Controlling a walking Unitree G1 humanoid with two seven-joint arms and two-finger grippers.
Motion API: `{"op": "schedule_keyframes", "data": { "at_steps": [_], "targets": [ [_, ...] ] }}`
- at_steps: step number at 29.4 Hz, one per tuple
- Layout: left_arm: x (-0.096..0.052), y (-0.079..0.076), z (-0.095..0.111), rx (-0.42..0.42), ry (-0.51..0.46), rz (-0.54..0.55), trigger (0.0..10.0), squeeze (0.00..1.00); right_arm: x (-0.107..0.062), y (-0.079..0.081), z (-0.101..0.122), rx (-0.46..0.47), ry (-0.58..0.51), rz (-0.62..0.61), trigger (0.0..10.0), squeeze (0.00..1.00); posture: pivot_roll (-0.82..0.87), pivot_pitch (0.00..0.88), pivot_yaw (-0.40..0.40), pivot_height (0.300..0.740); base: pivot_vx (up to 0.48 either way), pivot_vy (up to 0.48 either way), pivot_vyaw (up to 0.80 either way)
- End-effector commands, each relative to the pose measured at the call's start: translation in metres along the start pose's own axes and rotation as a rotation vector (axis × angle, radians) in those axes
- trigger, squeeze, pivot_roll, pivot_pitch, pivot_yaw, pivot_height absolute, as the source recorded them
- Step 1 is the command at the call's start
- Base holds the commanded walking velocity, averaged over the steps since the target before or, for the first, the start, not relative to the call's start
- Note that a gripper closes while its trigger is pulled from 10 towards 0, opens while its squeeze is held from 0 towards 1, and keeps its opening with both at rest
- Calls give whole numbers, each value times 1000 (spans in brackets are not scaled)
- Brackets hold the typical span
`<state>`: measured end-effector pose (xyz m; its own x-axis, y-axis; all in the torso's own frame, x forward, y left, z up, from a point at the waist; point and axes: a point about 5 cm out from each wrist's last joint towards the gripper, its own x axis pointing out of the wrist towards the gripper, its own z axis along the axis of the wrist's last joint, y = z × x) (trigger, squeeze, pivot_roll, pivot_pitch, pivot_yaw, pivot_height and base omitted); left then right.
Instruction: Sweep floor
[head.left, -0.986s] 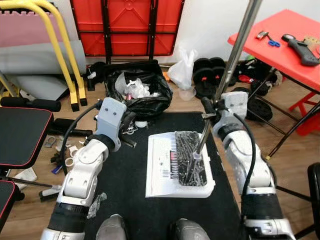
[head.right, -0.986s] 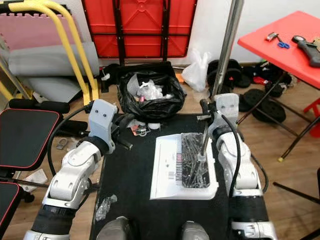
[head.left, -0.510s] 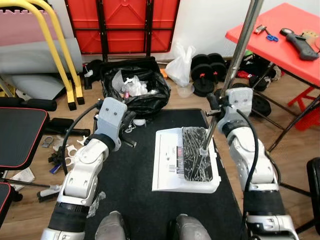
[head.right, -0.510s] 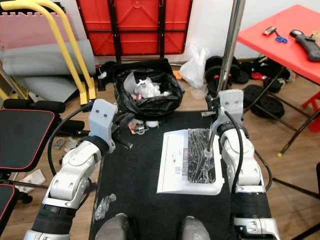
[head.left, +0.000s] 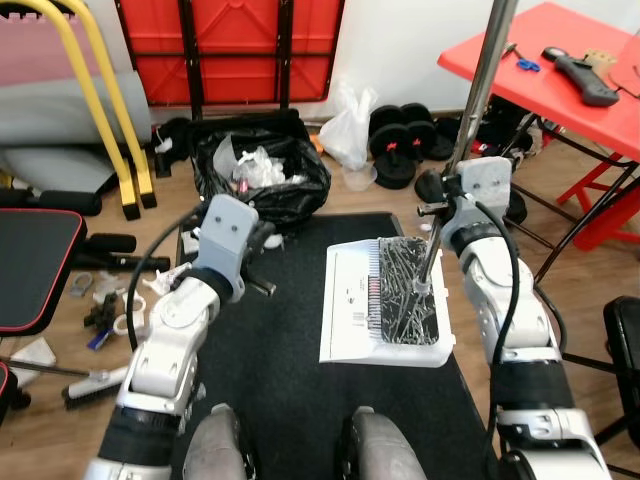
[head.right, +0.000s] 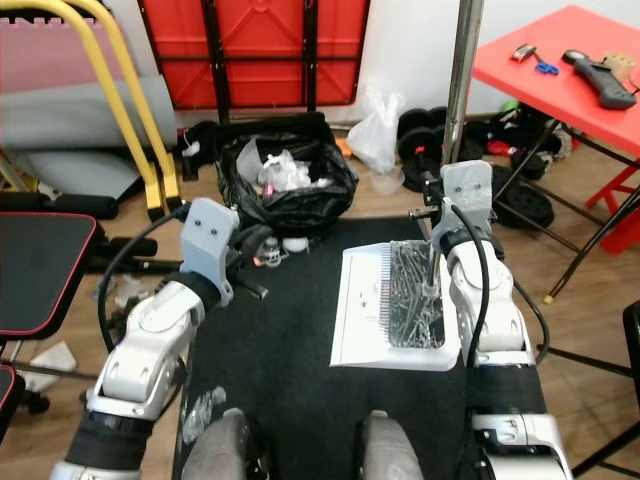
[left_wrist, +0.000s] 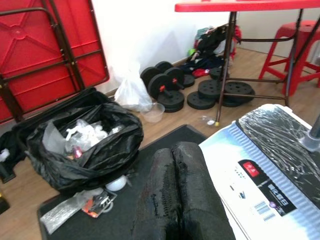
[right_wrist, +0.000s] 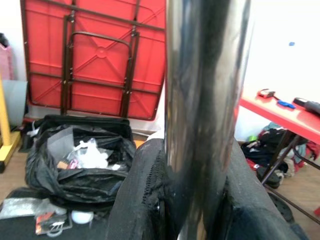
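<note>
Holding the pole (right_wrist: 205, 100) tight, the right gripper (head.right: 432, 208) steers the dustpan (head.left: 386, 305); the left gripper (left_wrist: 179, 195) is closed, empty.

Black mat (head.left: 280, 350) on wood floor (head.left: 50, 420). Black trash bag (head.left: 258, 180), open, full of crumpled plastic and paper, at the mat's far edge. White plastic bag (head.left: 348, 128) just right of it, with a clear cup (head.left: 358, 176) beside. Dumbbell plates (head.left: 395, 155) near the wall. Folded red table (head.left: 230, 50) leaning on the wall. Red table (head.left: 560, 70) at right with scissors (head.left: 524, 64) and a black tool (head.left: 575, 78) on top. Yellow frame (head.left: 105, 110) and black bench pad (head.left: 35, 270) at left.
</note>
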<state>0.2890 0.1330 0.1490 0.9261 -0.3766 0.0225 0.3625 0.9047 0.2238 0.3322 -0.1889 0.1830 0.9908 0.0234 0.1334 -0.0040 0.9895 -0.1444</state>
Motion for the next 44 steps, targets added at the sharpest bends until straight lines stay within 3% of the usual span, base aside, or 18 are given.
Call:
{"op": "schedule_keyframes", "data": {
  "at_steps": [1,10,29,38,44],
  "targets": [
    [-2,-6,5,0,-22,-14,10000,0,7,-10,20,0,-99,-39,10000,0,-126,73,-122,645,0,0,0],
    [-10,-10,13,7,-31,-53,10000,0,24,-17,38,63,-154,-72,10000,0,-111,147,-107,620,0,0,0],
    [-18,-7,24,29,-27,-68,10000,0,45,-27,61,95,-236,-121,10000,0,-67,230,-81,570,0,0,0],
    [-23,-6,29,33,-19,-73,10000,0,50,-34,64,39,-255,-134,10000,0,-46,278,-75,545,0,0,0],
    [-28,-5,32,40,-9,-77,10000,0,59,-40,74,-48,-289,-115,10000,0,-30,305,-74,520,0,0,0]
  ]
}}
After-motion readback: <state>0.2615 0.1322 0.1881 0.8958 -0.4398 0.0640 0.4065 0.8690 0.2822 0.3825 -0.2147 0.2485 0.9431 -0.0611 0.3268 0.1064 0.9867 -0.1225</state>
